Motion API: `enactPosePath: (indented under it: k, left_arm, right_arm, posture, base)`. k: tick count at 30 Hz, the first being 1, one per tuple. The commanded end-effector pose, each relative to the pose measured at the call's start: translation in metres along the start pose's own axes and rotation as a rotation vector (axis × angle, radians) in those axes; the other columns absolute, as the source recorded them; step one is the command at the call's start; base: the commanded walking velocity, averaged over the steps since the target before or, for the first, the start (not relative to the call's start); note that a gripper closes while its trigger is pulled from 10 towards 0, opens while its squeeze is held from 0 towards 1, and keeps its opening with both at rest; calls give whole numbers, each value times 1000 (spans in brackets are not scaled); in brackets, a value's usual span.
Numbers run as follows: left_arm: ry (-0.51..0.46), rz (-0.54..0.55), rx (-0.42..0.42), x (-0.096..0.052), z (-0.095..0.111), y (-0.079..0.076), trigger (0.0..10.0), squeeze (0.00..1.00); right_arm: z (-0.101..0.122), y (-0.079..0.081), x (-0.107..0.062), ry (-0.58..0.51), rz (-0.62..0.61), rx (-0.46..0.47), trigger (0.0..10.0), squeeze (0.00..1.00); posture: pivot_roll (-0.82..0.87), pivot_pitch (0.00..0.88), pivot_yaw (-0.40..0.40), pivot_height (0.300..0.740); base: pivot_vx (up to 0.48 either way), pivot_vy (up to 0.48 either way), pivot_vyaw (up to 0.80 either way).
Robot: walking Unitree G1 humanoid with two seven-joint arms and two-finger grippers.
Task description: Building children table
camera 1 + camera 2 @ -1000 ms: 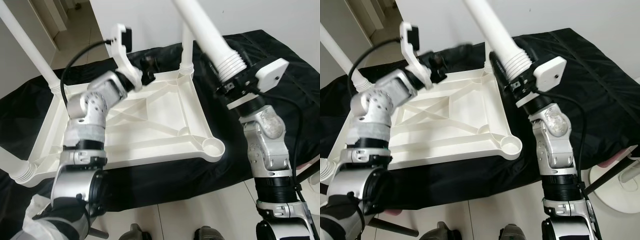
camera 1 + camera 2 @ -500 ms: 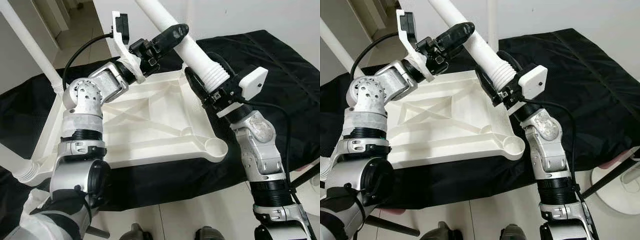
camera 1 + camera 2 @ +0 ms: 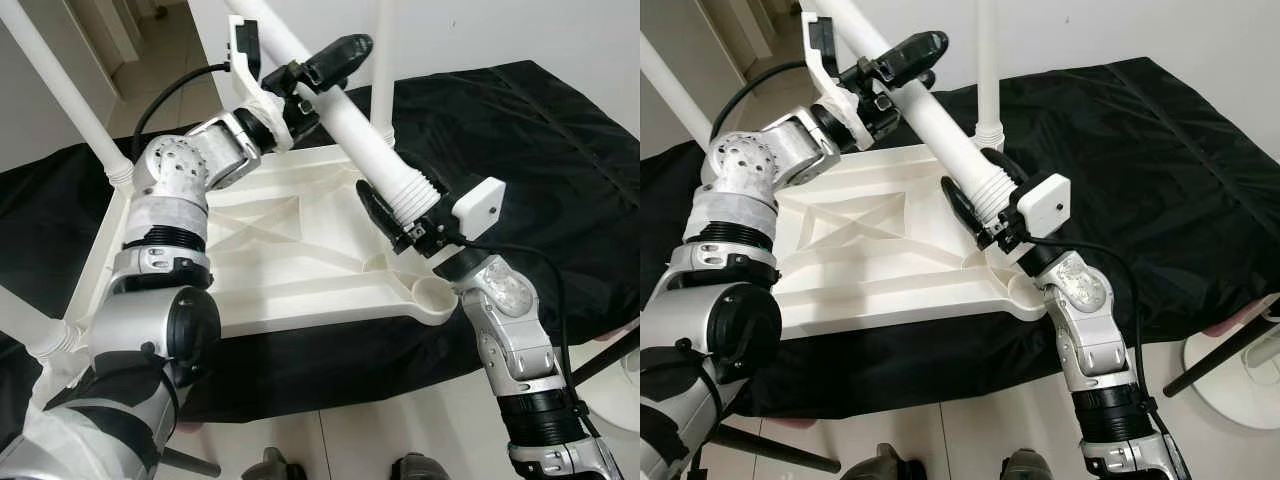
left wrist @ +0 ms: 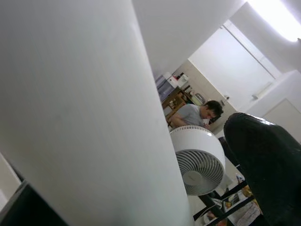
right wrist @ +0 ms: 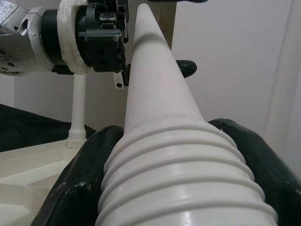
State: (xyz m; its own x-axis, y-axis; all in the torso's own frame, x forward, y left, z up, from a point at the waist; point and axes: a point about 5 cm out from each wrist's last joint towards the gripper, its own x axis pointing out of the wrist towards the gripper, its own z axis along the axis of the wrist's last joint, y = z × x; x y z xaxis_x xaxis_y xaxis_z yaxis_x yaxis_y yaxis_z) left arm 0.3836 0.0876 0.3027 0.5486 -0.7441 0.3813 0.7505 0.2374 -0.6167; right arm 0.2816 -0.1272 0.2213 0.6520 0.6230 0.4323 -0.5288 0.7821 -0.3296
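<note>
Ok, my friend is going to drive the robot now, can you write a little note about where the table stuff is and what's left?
Left gripper: open around the upper shaft of the loose white plastic table leg.
Right gripper: shut on that leg's ribbed threaded end, just above the near right corner.
White plastic tabletop: upside down on the black cloth.
Done: three legs stand upright in their corners, far left, far right, near left.
Left: the round corner socket is open; lower the leg into it, probably twisting it in.

tabletop: frame centre, on the cloth
loose leg: above tabletop, upper centre
empty socket: tabletop's lower-right corner
</note>
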Motion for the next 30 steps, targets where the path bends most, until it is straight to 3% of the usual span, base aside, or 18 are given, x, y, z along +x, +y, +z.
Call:
enactPosePath:
  k: [1,2,12,13,17,18,19,20,27,28,30]
  left_arm:
    - [-22,17,45,-1,10,-1,5176,0]
    - [-14,44,51,-2,8,3,0,0]
    - [-29,127,39,-5,12,14,0,0]
    - [-41,137,34,-5,14,15,0,0]
    - [-59,165,36,-5,18,17,0,0]
    - [-61,171,41,-6,19,17,4980,0]
    - [-63,174,44,-7,20,17,4980,0]
    - [-69,183,54,-8,22,18,10000,0]
    - [-83,232,136,-14,31,21,10000,0]
    - [-85,235,160,-15,31,21,10000,0]
    - [-86,236,173,-15,31,20,10000,0]
  right_arm:
    - [-4,5,-1,19,17,7,10000,0]
    - [-5,4,-1,23,12,9,10000,0]
    - [-12,2,-5,53,-23,64,10000,0]
    - [-12,1,-6,54,-38,90,10000,1000]
    - [-12,-1,-8,46,-67,143,10000,1000]
    - [-13,-3,-10,48,-85,152,10000,1000]
    - [-13,-4,-11,50,-98,158,10000,1000]
    - [-13,-6,-13,50,-120,168,10000,1000]
    - [-16,-12,-21,70,-227,201,10000,1000]
    - [-17,-13,-21,78,-252,202,10000,0]
    - [-18,-14,-22,83,-264,202,10000,0]
  posture:
    - [-185,4,155,740]
    - [-184,4,154,740]
    - [-184,0,139,740]
    - [-179,4,132,740]
    - [-177,6,128,740]
    - [-177,8,123,740]
    - [-177,8,123,740]
    - [-175,10,120,740]
    - [-164,8,110,740]
    - [-163,5,105,740]
    - [-163,5,105,740]
  base:
    - [0,0,0]
    - [0,0,0]
    - [0,0,0]
    - [0,0,0]
    - [0,0,0]
    - [0,0,0]
    - [0,0,0]
    - [0,0,0]
    - [0,0,0]
    - [0,0,0]
    - [0,0,0]
